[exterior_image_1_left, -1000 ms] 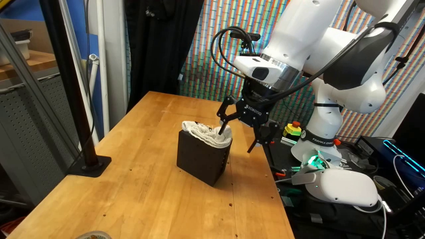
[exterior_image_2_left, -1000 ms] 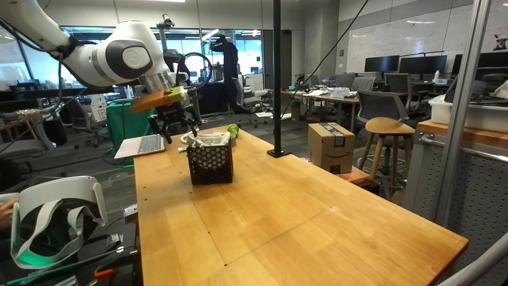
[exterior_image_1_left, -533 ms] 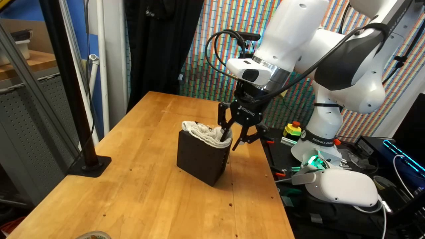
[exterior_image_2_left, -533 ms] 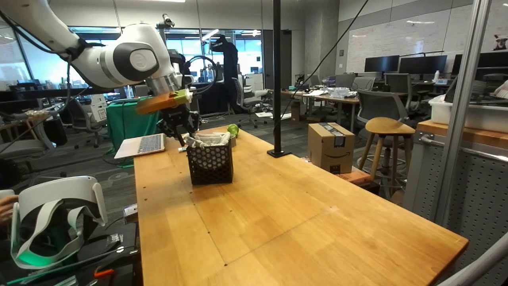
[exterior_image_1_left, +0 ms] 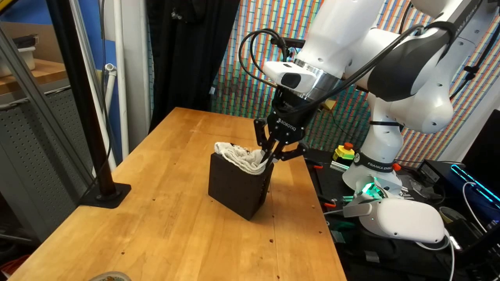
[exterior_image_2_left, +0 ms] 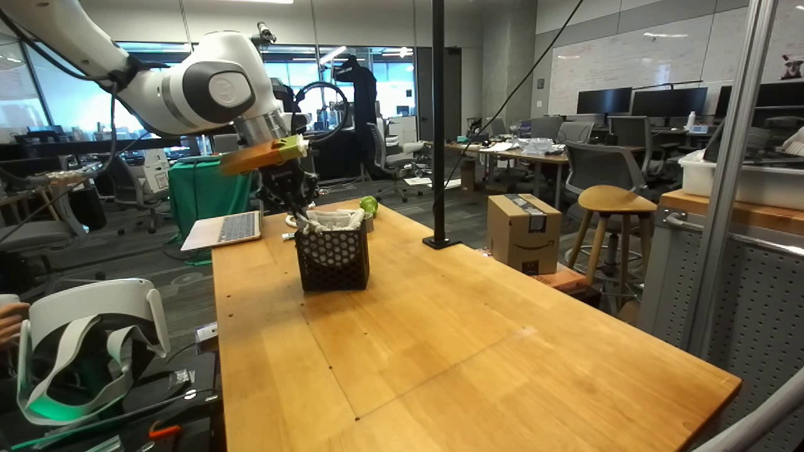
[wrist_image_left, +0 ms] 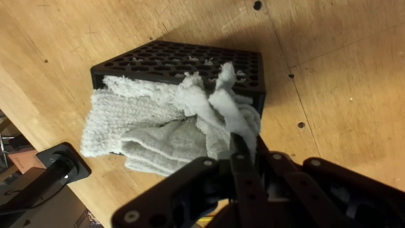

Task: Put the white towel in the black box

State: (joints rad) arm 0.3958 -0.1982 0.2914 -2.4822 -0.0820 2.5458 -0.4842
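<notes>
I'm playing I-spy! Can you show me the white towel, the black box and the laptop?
White towel (wrist_image_left: 177, 139), in the wrist view, on a smooth fold.
Black box (exterior_image_1_left: 235, 185), in an exterior view, on its plain side.
Laptop (exterior_image_2_left: 238, 228), in an exterior view, on its keyboard.

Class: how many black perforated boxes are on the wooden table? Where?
1: the small black rectangular box, nearer the robot-side edge of the wooden table, an off-white cloth towel bunched in its top. No other shows.
</notes>
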